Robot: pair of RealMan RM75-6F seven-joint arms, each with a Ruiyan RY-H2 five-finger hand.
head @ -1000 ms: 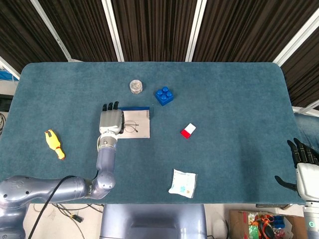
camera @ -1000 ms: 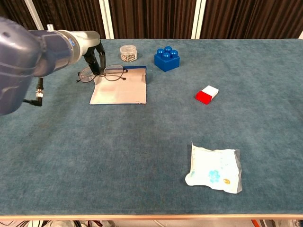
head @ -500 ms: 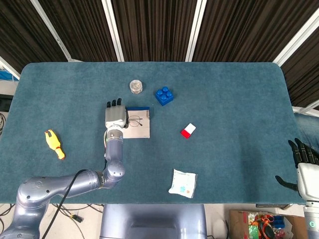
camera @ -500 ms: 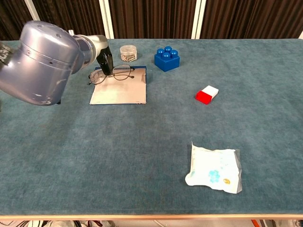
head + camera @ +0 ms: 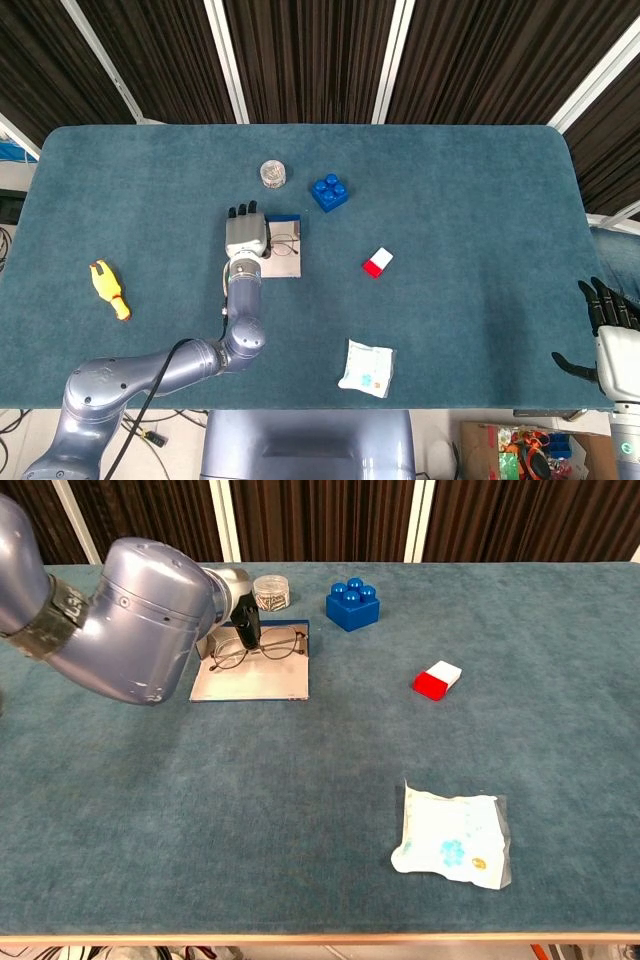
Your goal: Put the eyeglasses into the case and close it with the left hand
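Note:
The open glasses case (image 5: 285, 262) (image 5: 252, 678) lies flat on the blue table, pale inside with a blue edge. Thin wire-framed eyeglasses (image 5: 284, 244) (image 5: 258, 646) are over the case's far part. My left hand (image 5: 246, 236) (image 5: 243, 616) holds them near their middle, fingers pointing away from me. Whether the glasses rest on the case or hang just above it, I cannot tell. My right hand (image 5: 608, 330) is at the table's near right corner, fingers spread and holding nothing; the chest view does not show it.
A small clear jar (image 5: 272, 174) (image 5: 269, 592) and a blue toy brick (image 5: 329, 192) (image 5: 352, 603) stand behind the case. A red and white block (image 5: 377, 263) (image 5: 437, 681) lies to the right, a plastic packet (image 5: 366, 367) (image 5: 452, 837) near the front, a yellow toy (image 5: 109, 288) at left.
My left hand has carried the eyeglasses to the right, from the case's left edge to over its middle. The right hand has stayed put.

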